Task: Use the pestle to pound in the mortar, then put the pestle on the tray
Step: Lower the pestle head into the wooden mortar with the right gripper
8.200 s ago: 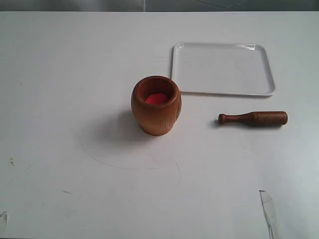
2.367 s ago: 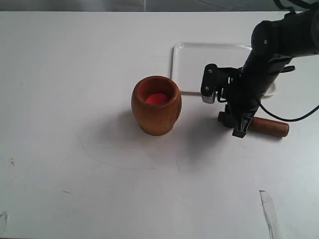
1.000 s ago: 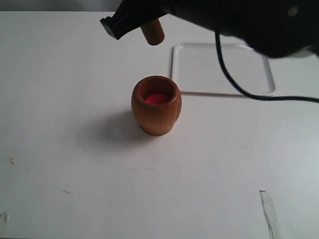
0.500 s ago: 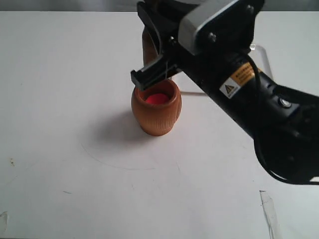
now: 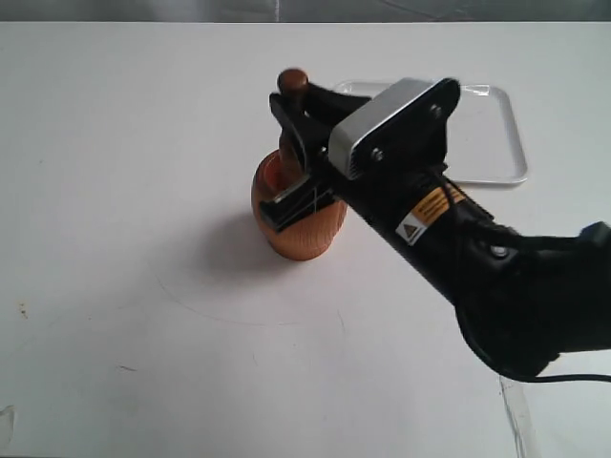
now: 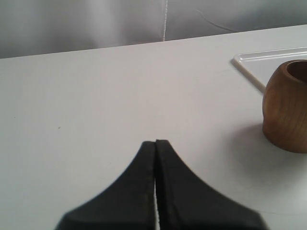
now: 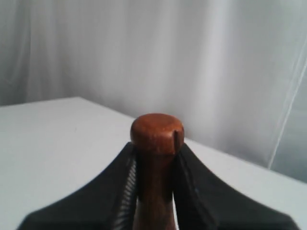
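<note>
The orange-brown wooden mortar (image 5: pixel 301 232) stands mid-table, its mouth covered by my right arm; the same mortar (image 6: pixel 286 111) also shows in the left wrist view. The dark reddish-brown pestle (image 5: pixel 292 86) stands upright with its knob up and its thick end down in the mortar. My right gripper (image 5: pixel 298 143) is shut on the pestle's thin neck, with the pestle's knob (image 7: pixel 157 130) poking out past the right gripper's (image 7: pixel 154 155) black fingers. The white tray (image 5: pixel 492 134) lies behind the arm. The left gripper (image 6: pixel 156 142) is shut on nothing, hovering left of the mortar.
The right arm's black body with its grey camera block (image 5: pixel 396 126) stretches from the lower right across the table and hides the tray's near left corner. A corner of the tray (image 6: pixel 268 60) shows behind the mortar in the left wrist view.
The right gripper has come down over the mortar, turning the pestle upright, knob up and thick end inside the cup. The mortar and tray have stayed put.
</note>
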